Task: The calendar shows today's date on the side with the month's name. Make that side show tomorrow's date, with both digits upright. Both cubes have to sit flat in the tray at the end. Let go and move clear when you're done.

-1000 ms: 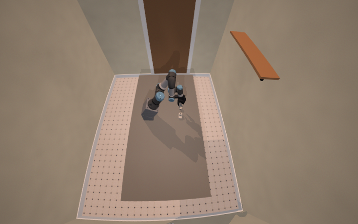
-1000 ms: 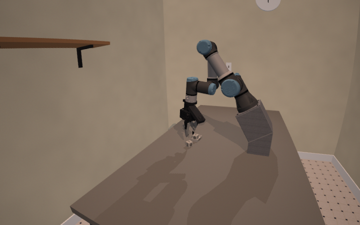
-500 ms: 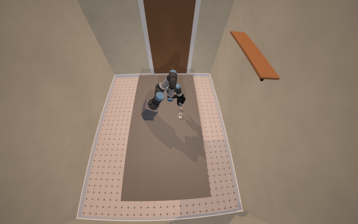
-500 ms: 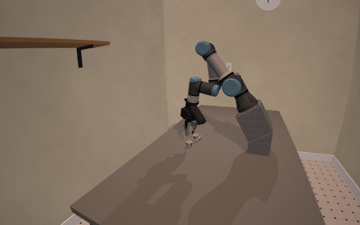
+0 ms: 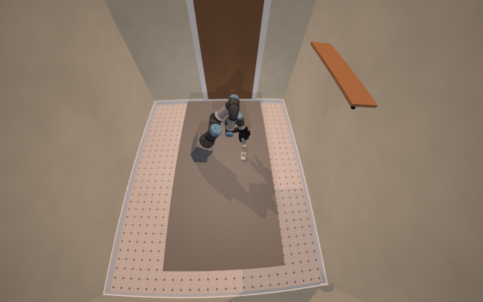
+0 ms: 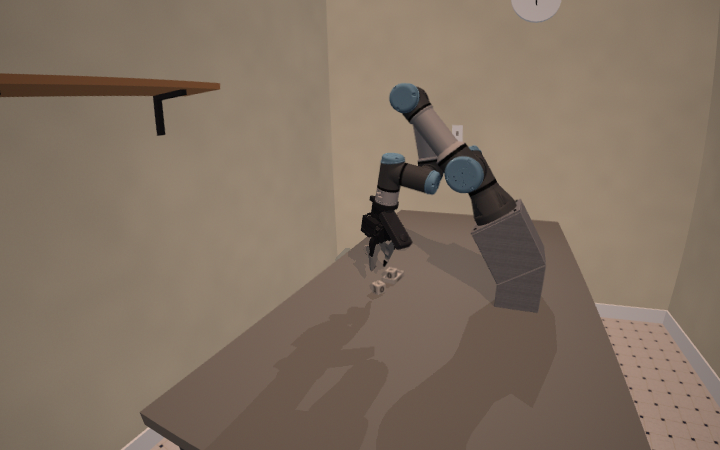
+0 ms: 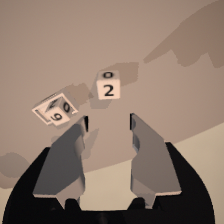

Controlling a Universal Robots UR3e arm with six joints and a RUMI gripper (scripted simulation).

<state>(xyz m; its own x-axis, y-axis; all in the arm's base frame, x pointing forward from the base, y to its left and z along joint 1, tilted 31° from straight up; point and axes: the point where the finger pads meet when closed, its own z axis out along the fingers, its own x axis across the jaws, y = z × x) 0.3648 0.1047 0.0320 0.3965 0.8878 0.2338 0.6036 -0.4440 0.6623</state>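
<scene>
Arm bent over, fingers (image 5: 243, 143) (image 6: 378, 266) parted (nothing between them), pointing downward.

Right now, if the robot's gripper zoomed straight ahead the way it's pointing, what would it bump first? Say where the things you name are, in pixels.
Probably the loose cube (image 5: 244, 145) (image 6: 378, 287) (image 7: 108, 91) showing a 2, but the gripper (image 5: 243, 141) (image 6: 378, 265) (image 7: 108, 115) might hit the table (image 5: 221, 241) (image 6: 265, 355) (image 7: 55, 40) just beside it; depth is unclear.

Between cubes: narrow strip of bare worktop (image 5: 221, 221) (image 6: 424, 329) (image 7: 45, 50).
Beside loose cube (image 5: 243, 156) (image 6: 378, 287) (image 7: 108, 85): tray (image 6: 399, 278) (image 7: 42, 117) with seated cube (image 6: 390, 273) (image 7: 59, 111) obstructs one side; opposite side unobstructed.
</scene>
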